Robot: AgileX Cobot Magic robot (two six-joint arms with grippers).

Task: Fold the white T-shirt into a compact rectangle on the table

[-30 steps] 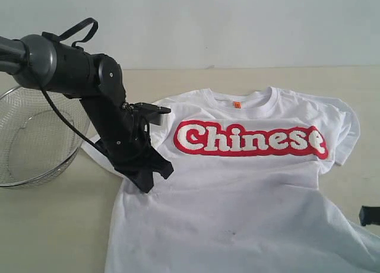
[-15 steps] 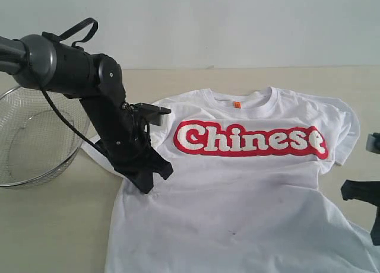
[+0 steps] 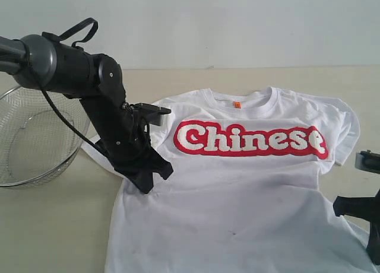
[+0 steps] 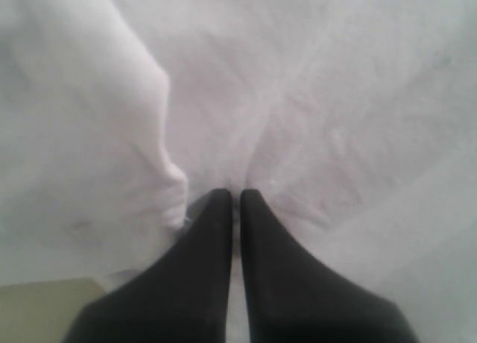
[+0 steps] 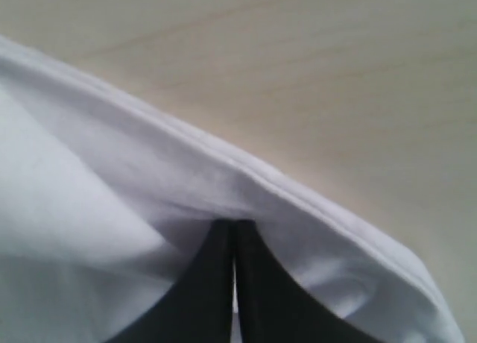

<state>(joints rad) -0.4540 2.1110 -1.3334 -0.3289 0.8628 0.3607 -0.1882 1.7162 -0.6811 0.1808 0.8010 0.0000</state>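
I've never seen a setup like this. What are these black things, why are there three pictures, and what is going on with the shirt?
This is a robot with two black arms, each ending in a pair of jaws that pinch like fingers. The wide picture comes from a camera standing off the arms. It shows a white T-shirt with red "Chinese" lettering spread on a beige table, and a wire-mesh basket beside it. The left arm reaches down to the shirt near a sleeve. The right arm is at the picture's edge by the lower hem. The other two pictures come from small cameras on the wrists, looking along the jaws. In both, the jaws are shut with white cloth bunched at their tips, so each arm seems to be pinching the shirt.
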